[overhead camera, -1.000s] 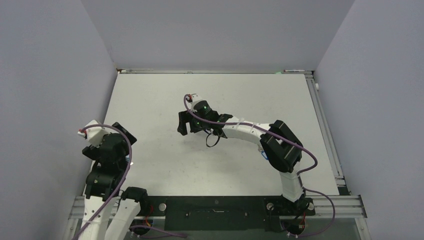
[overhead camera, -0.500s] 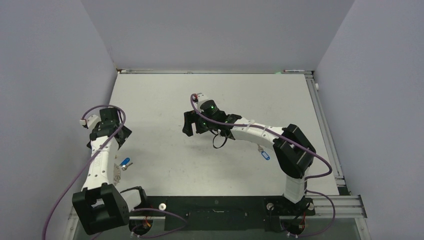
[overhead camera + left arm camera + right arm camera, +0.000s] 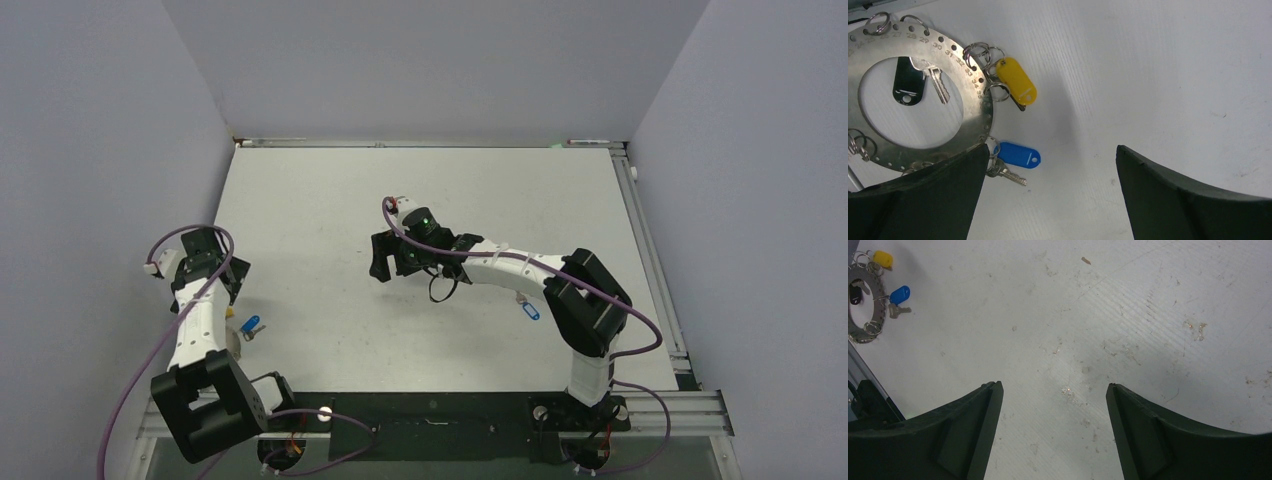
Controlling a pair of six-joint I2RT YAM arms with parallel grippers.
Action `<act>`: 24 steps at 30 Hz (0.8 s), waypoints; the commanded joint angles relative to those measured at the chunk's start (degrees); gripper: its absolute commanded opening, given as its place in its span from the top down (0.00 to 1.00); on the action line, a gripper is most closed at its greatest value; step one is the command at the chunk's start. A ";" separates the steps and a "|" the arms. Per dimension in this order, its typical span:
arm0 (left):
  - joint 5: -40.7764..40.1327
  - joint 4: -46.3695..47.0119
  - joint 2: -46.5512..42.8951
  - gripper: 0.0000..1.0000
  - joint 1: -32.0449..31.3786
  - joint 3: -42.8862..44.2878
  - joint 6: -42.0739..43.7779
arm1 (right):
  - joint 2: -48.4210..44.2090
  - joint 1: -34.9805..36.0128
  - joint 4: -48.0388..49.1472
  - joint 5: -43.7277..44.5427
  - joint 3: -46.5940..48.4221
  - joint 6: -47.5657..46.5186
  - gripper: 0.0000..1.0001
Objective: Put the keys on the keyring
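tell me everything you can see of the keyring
The keyring is a flat grey metal band forming a wide circle, punched with a row of small numbered holes. Small split rings hang from several holes along its outer edge. It lies flat on the white table, near left. A yellow-tagged key and a blue-tagged key sit at its rim; a black-tagged key lies inside its opening. One finger of the left gripper hides its lower edge.

Stamped numbers run round the rim of the flat metal keyring [image 3: 979, 105], one beside each small hole. 27 through 34 read clearly, and the lower ones to their left are faint. The keyring lies on the near side of the left gripper [image 3: 1052, 160], partly under its arm.
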 commanded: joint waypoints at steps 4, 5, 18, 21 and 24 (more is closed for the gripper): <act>-6.21 2.93 7.46 0.04 0.29 2.94 -3.27 | -3.63 0.30 1.55 -1.11 -1.54 -1.04 0.22; -6.77 1.32 8.56 0.04 0.29 3.34 -4.48 | -3.81 0.34 1.96 -1.28 -1.85 -1.03 0.22; -6.05 -1.76 5.74 0.10 0.29 -3.33 -12.41 | -5.78 0.35 1.55 -2.18 -4.43 -3.27 0.22; -5.48 -0.06 6.17 0.17 0.29 -5.16 -13.92 | -6.21 0.36 1.20 -2.28 -4.88 -3.60 0.22; -4.21 2.76 6.13 0.22 0.35 -7.10 -14.96 | -6.49 0.30 1.12 -2.19 -5.31 -3.77 0.22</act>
